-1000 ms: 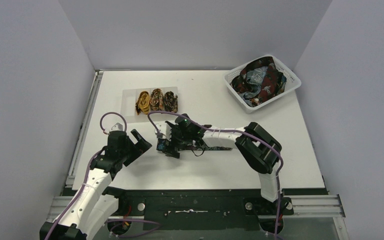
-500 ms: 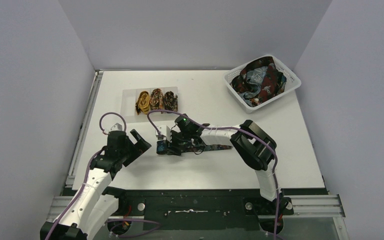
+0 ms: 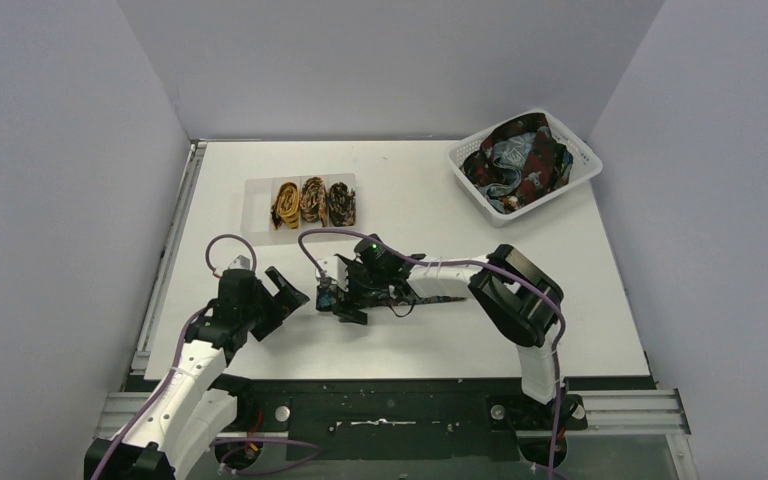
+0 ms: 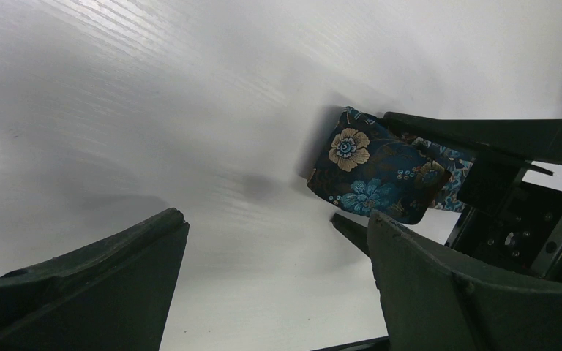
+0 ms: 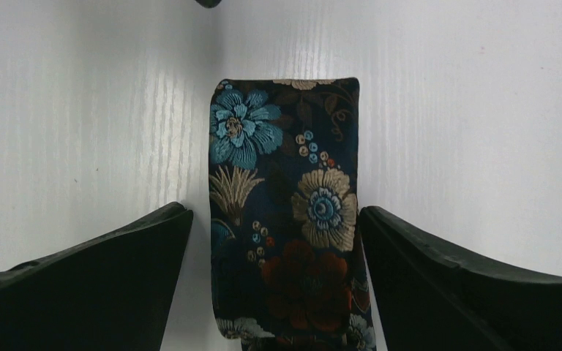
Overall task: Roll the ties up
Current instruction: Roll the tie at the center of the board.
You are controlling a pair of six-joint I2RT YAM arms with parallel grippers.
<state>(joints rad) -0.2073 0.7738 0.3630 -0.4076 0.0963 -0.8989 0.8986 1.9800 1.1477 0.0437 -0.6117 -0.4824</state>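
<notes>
White tabletop (image 3: pixel 410 200), viewed from above the rig. Lattice basket (image 3: pixel 558 192), far right, holds the unrolled ties (image 3: pixel 518 160). The left gripper (image 3: pixel 288 292), jaws wide and empty, has edged closer over the last second. The right gripper (image 3: pixel 335 303) has swung slightly, jaws spread astride the dark floral tie (image 5: pixel 285 212). That tie is folded at its near-centre end (tail trailing right), so rolling seems barely begun. Three finished coils (image 3: pixel 312 200) sit beyond.
</notes>
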